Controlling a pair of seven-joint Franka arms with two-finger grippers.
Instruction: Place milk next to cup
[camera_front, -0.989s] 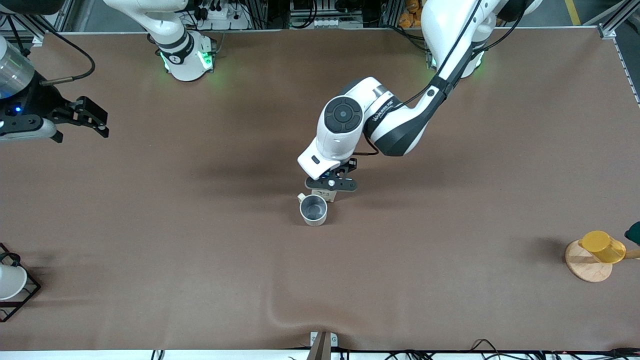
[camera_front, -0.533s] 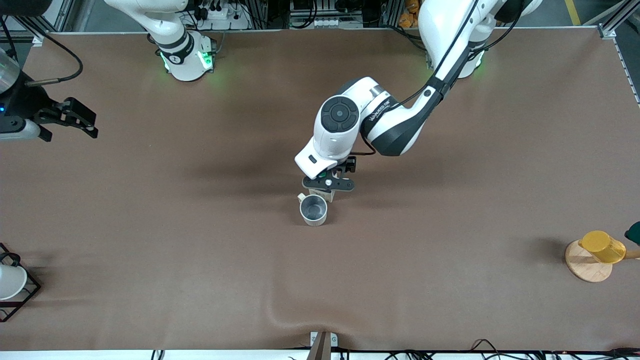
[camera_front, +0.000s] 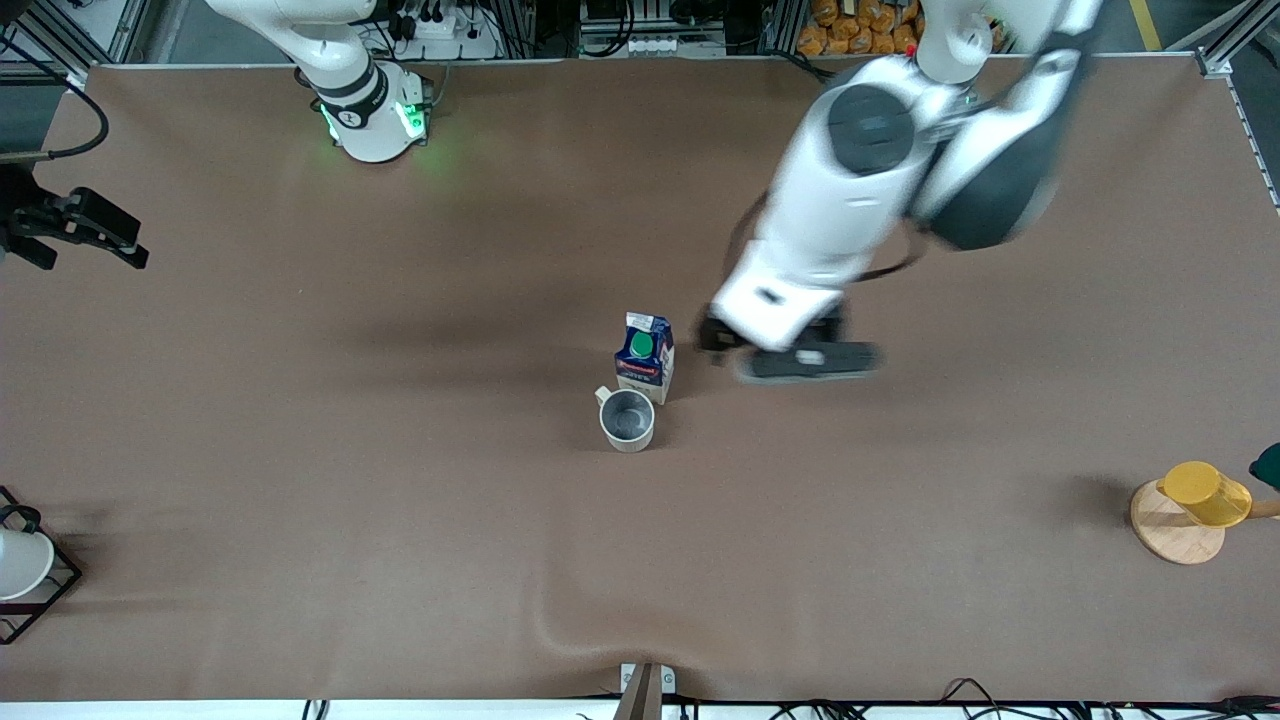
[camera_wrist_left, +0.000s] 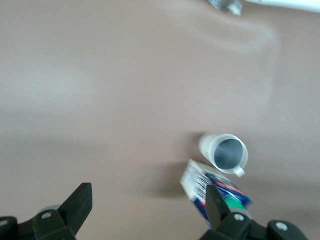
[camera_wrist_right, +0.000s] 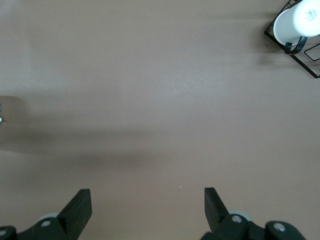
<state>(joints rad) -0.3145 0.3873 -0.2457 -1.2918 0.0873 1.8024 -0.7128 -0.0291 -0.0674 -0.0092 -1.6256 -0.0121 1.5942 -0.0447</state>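
Two task items stand upright together mid-tabletop (camera_front: 300, 500): the milk (camera_front: 645, 357) sits just beside the cup (camera_front: 627, 419), on the side farther from the front camera, nothing holding it. In the left wrist view the carton (camera_wrist_left: 215, 194) and mug (camera_wrist_left: 226, 153) appear just as close, though actual contact cannot be told. The left tool (camera_front: 790, 355) hangs empty over bare tabletop toward the left arm's end from the carton, fingers (camera_wrist_left: 80, 205) spread wide. The right tool (camera_front: 85, 232) waits over the tabletop's edge at the right arm's end, fingers (camera_wrist_right: 82, 202) parted, gripping nothing.
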